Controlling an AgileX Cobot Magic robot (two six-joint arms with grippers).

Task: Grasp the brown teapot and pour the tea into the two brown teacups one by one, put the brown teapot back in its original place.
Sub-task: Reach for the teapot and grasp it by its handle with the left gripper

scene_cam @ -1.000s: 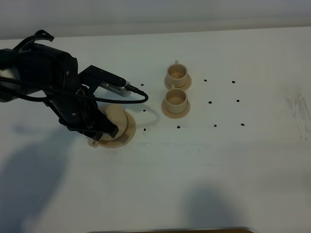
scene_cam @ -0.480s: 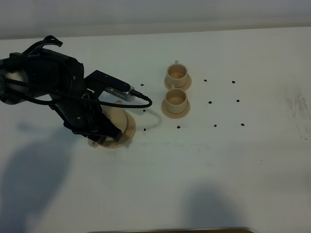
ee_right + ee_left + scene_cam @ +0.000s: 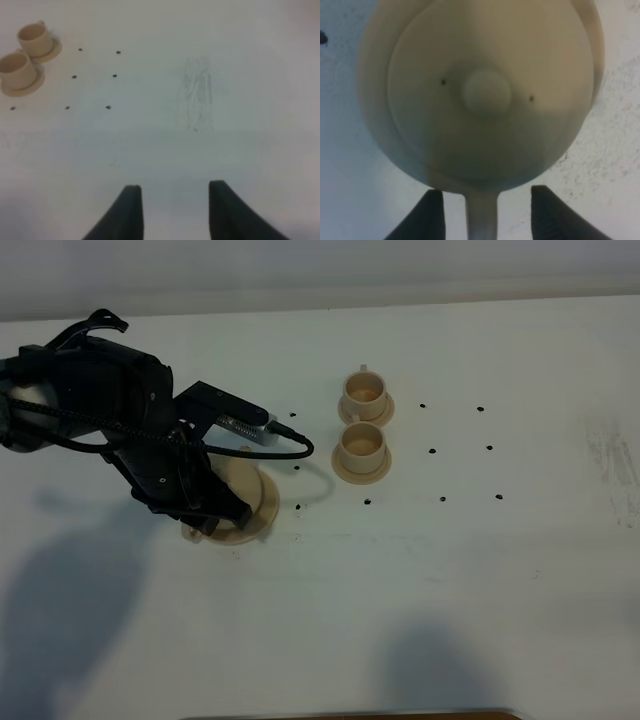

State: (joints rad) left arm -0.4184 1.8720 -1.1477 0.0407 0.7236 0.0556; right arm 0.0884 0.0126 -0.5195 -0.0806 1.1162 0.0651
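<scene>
- Beige teapot (image 3: 490,95) sits on its wide saucer (image 3: 262,502) at the left of the white table (image 3: 460,580). In the high view the left arm hides most of it.
- Left gripper (image 3: 488,191) points down, low over the pot. Its jaws stand apart on either side of the loop handle (image 3: 481,220), with a gap on both sides.
- Right gripper (image 3: 175,189) hovers over the table's right part, jaws apart and holding nothing.
- Back teacup (image 3: 363,390) and front teacup (image 3: 360,443) stand on small saucers just beside each other, well apart from the pot.
</scene>
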